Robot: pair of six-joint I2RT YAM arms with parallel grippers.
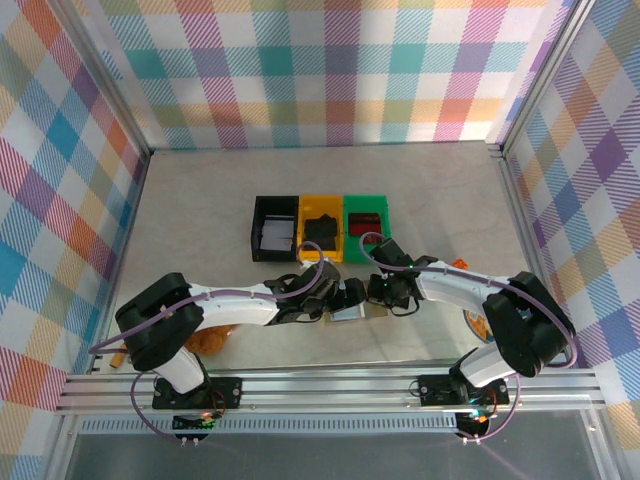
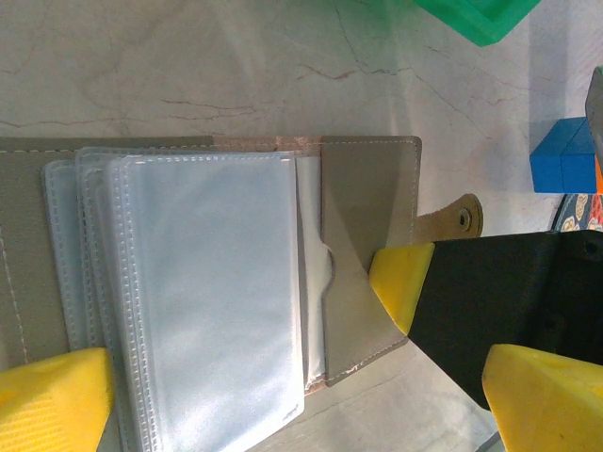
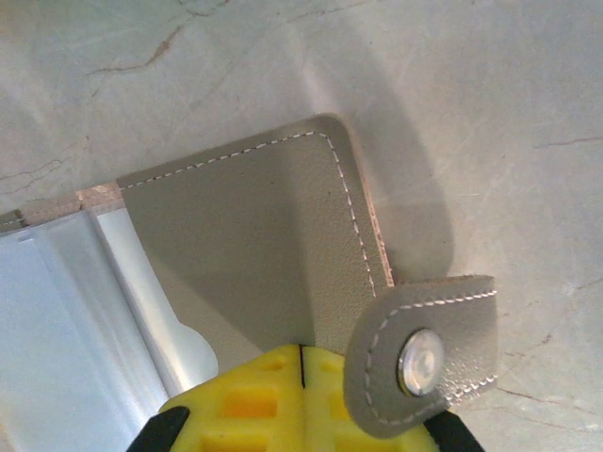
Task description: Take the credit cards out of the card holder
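Left claw (image 2: 297, 403): yellow fingers spread wide, straddling the clear sleeves (image 2: 203, 301), gripping nothing. Right claw (image 3: 301, 391): fingers pressed together, tips pinning the card holder (image 3: 254, 245) beside its snap tab (image 3: 424, 363). Holder: open flat on the table (image 2: 188, 66). Credit cards: whether the cloudy sleeves hold any, cannot tell. Status, judged: holder opened and steadied, extraction pending.

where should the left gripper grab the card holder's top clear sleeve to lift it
Probably its long edge farthest from the snap tab, coming in from that side: the top clear sleeve lies flat on the card holder, and there the sleeves fan out in steps, exposing its lip.
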